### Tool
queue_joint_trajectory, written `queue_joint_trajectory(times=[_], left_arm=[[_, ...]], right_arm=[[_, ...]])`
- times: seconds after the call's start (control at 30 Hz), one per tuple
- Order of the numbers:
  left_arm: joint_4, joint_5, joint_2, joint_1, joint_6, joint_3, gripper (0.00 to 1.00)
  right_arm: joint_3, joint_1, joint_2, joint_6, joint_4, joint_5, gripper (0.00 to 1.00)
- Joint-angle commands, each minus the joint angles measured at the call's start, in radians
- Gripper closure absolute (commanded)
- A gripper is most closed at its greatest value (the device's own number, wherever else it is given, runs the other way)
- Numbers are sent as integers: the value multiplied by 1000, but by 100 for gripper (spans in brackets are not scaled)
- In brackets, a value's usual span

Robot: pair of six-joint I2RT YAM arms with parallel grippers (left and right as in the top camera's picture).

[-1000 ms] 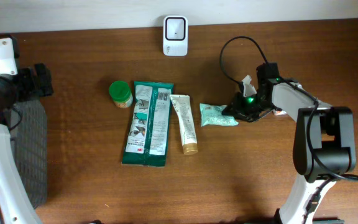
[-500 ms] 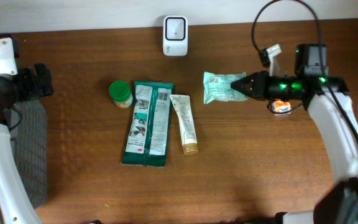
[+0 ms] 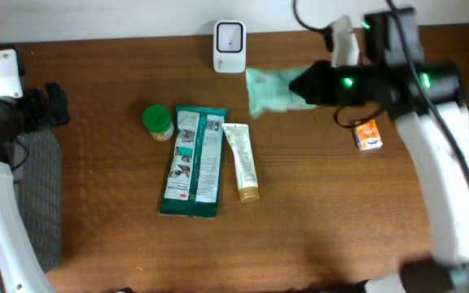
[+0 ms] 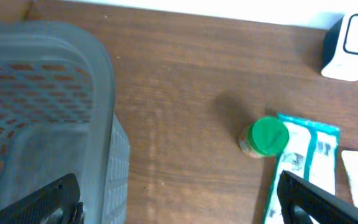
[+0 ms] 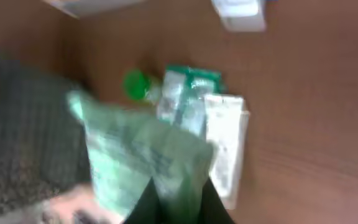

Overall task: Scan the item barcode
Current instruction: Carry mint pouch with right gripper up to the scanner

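My right gripper is shut on one edge of a pale green packet and holds it in the air over the back of the table. The packet hangs just right of the white scanner that stands at the back edge. The right wrist view is blurred, with the packet pinched between the dark fingers of the right gripper. No barcode can be made out. At the far left my left gripper is open and holds nothing; it hangs above the table beside the basket, also seen in its own view.
A green-lidded jar, a long green wipes pack and a cream tube lie side by side at mid-table. A small orange box sits at the right. A grey mesh basket stands at the left edge.
The right gripper closed on the packet, lifted it off the table and carried it left and back towards the scanner. The left arm has not moved.
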Motion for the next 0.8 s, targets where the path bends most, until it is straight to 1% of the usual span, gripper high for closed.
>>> queue_joint_trajectory(times=[0.0, 0.03, 0.1, 0.13, 0.17, 0.2, 0.23, 0.3, 0.4, 0.43, 0.53, 0.57, 0.6, 0.77], left_arm=[[1, 10, -11, 3, 13, 8, 1], [1, 10, -11, 3, 13, 8, 1], [1, 10, -11, 3, 13, 8, 1], [1, 10, -11, 3, 13, 8, 1], [1, 10, -11, 3, 13, 8, 1], [1, 10, -11, 3, 13, 8, 1], [1, 10, -11, 3, 13, 8, 1], [1, 10, -11, 3, 13, 8, 1], [1, 10, -11, 3, 13, 8, 1], [1, 10, -11, 3, 13, 8, 1], [1, 10, -11, 3, 13, 8, 1], [1, 10, -11, 3, 13, 8, 1], [1, 10, -11, 3, 13, 8, 1], [1, 10, -11, 3, 13, 8, 1]], right_arm=[[291, 100, 255, -37, 27, 226, 96], [321, 124, 311, -39, 74, 324, 96], [320, 151, 378, -89, 198, 487, 96], [320, 170, 426, -160, 295, 631, 96], [320, 182, 454, -231, 366, 704, 96], [320, 189, 473, -278, 411, 738, 96], [320, 203, 519, -391, 520, 804, 96], [320, 219, 590, -535, 696, 883, 96], [320, 231, 660, -718, 915, 894, 96], [320, 236, 698, -860, 1026, 894, 96], [320, 247, 766, -1146, 1157, 922, 96], [320, 248, 783, -1200, 1191, 938, 96], [320, 247, 805, -1234, 1221, 937, 96], [319, 247, 842, -1238, 1245, 922, 96]])
